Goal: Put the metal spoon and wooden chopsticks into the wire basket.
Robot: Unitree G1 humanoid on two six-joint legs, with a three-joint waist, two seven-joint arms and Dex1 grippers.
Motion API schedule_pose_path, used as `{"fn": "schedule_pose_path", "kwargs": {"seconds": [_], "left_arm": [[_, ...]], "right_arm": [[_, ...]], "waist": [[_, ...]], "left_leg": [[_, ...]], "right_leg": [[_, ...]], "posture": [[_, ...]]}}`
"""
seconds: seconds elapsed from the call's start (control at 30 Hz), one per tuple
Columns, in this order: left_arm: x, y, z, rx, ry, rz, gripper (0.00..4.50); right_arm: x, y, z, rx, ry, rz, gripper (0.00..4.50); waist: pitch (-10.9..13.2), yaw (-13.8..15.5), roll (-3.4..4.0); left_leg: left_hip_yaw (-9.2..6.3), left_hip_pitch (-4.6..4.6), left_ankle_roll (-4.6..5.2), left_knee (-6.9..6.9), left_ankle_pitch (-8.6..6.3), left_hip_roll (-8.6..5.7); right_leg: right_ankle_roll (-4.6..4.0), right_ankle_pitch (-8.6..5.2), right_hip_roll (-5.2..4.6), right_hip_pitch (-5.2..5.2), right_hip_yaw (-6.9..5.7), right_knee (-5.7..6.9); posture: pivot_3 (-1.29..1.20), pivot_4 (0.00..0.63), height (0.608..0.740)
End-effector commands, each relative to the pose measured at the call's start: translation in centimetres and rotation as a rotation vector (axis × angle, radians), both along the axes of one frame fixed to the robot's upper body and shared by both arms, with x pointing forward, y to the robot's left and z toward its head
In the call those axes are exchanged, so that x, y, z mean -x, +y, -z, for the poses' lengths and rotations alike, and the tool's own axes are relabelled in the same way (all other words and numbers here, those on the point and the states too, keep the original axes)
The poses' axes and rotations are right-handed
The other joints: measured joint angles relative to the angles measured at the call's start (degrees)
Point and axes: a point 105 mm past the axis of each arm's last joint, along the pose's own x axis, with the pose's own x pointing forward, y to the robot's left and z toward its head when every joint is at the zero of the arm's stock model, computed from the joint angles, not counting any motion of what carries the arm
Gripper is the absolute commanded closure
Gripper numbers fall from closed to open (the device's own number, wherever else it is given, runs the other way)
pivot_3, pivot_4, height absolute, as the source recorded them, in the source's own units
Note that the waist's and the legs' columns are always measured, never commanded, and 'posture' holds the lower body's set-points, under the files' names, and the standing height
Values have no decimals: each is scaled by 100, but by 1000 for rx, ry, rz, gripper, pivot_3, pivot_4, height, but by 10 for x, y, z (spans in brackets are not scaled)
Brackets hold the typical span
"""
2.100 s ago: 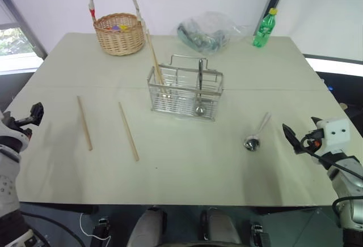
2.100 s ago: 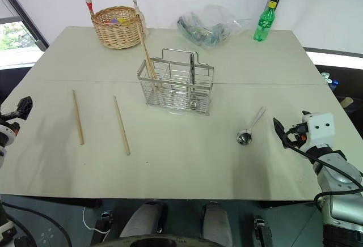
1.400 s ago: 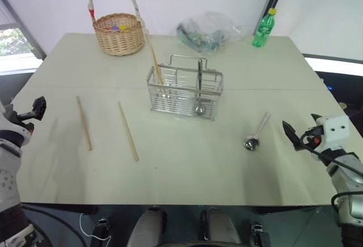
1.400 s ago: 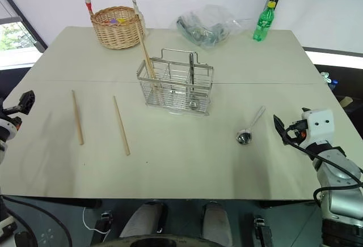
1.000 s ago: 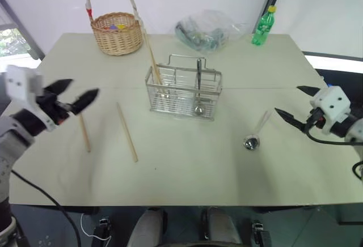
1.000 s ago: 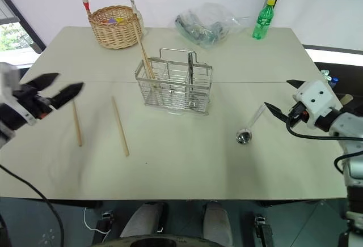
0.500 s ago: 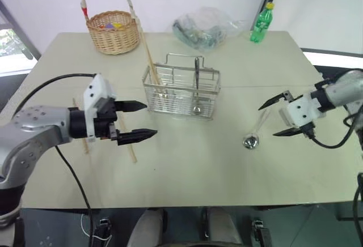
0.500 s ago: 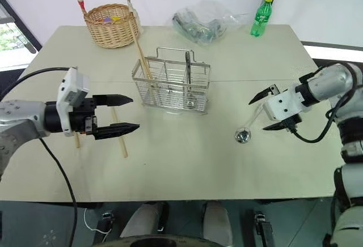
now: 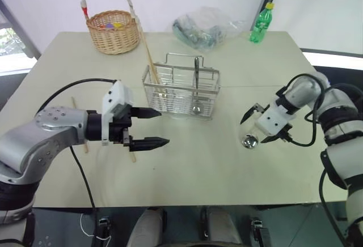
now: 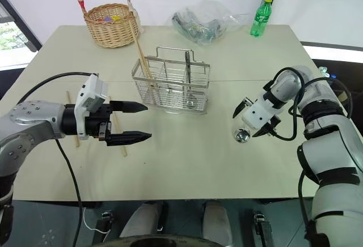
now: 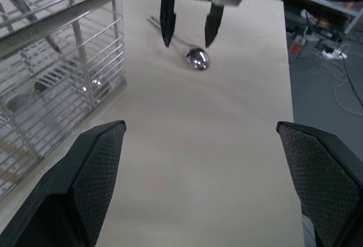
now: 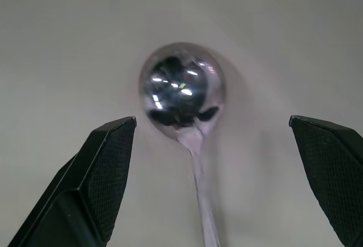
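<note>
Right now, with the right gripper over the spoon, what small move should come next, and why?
Probably lower the right gripper a little and close it on the spoon. Its fingers are open, one on each side of the spoon, which lies flat on the table between them, not yet gripped.

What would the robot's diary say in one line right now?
right gripper: open, over metal spoon on table | left gripper: open, empty, near loose wooden chopsticks | wire basket: holds chopsticks, one spoon

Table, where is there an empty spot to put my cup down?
The table is bare along its near edge, between the left end effector and the metal spoon. It is crowded around the wire basket.
</note>
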Motion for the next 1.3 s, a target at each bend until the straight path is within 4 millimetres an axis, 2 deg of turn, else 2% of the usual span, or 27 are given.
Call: {"fn": "schedule_pose_path", "kwargs": {"seconds": [0.03,0.4,0.5,0.73,0.93,1.13,1.23,1.3], "left_arm": [[3,-3,-15,20,-65,5,0],[1,-5,-22,35,-74,2,0],[0,-6,-22,37,-76,4,0],[-1,-7,-25,47,-86,7,0],[-4,-8,-28,55,-96,7,0],[-9,-7,-32,53,-118,6,0],[-11,-2,-37,57,-128,-12,0],[-12,1,-39,55,-138,-24,0]], "right_arm": [[-2,-2,-6,25,-20,-18,48],[-9,9,0,0,-122,-90,48],[-11,13,1,-19,-143,-103,910],[-11,13,1,-29,-157,-118,4447],[-11,12,-1,-46,-174,-107,4447],[-13,18,-11,-159,-217,-88,4447],[-9,46,-35,-414,-165,-13,4447],[6,62,-58,-586,-64,39,4447]], "waist": [[0,-10,0],[-1,-27,-7],[-3,-28,-13],[-3,-31,-15],[-3,-24,-20],[-3,-30,-20],[-4,-26,-23],[-2,-16,-20]], "left_leg": [[0,1,-1,0,0,0],[-2,17,-25,0,16,2],[-2,17,-26,1,16,2],[-1,18,-26,1,16,2],[-1,18,-26,4,16,1],[-1,18,-26,4,16,2],[-3,17,-26,5,16,4],[-9,15,-25,7,16,15]], "right_leg": [[0,0,1,-1,0,4],[-15,-8,13,-6,7,44],[-14,-7,16,-7,10,45],[-10,-4,18,-8,13,48],[-8,-3,18,-5,14,47],[-7,-2,20,-6,15,49],[-1,1,20,-3,15,47],[-1,2,18,-3,15,48]], "posture": [[0,150,661],[0,150,661],[0,150,661],[0,150,661],[0,150,661],[0,150,661],[0,150,661],[0,150,661]]}}
